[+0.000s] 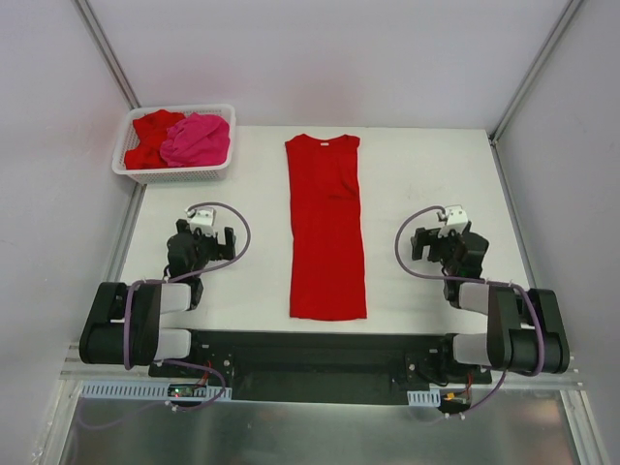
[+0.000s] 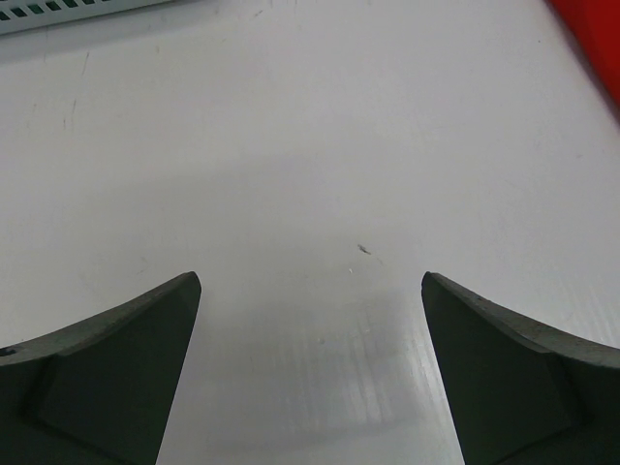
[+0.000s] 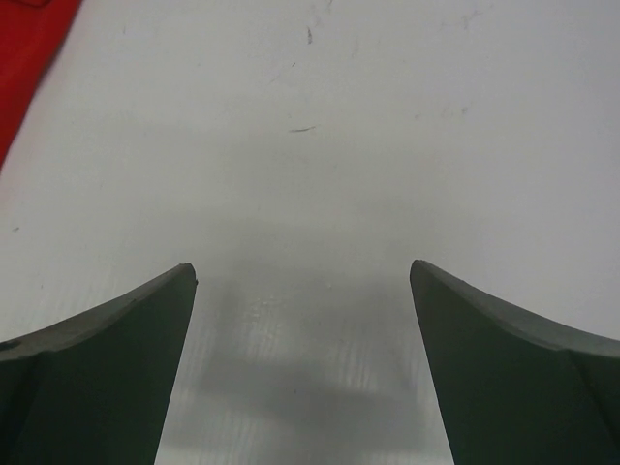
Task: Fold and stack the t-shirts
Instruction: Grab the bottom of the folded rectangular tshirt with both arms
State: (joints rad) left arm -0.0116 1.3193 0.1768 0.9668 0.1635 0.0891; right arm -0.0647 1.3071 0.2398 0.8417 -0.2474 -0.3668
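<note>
Red cloth, a shirt (image 1: 326, 232), is laid as a long narrow strip down the middle of the table (image 1: 426, 174), collar at the far end. The left jaws and the right jaws are spread wide and empty, one each side, apart from it. The two hem corners should be pinched at once and carried evenly to the collar, so the fold is kept square. More shirts (image 1: 197, 139) are heaped in the basket (image 1: 174, 172).

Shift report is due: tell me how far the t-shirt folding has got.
Done: a bright red cloth t-shirt lies on the white table, folded into a long strip. In hand: nothing; both sets of jaws stand open, flanking it. Left: folding it shorter, then the crumpled red cloth and pink cloth in the white plastic lattice basket; no stack yet.
</note>
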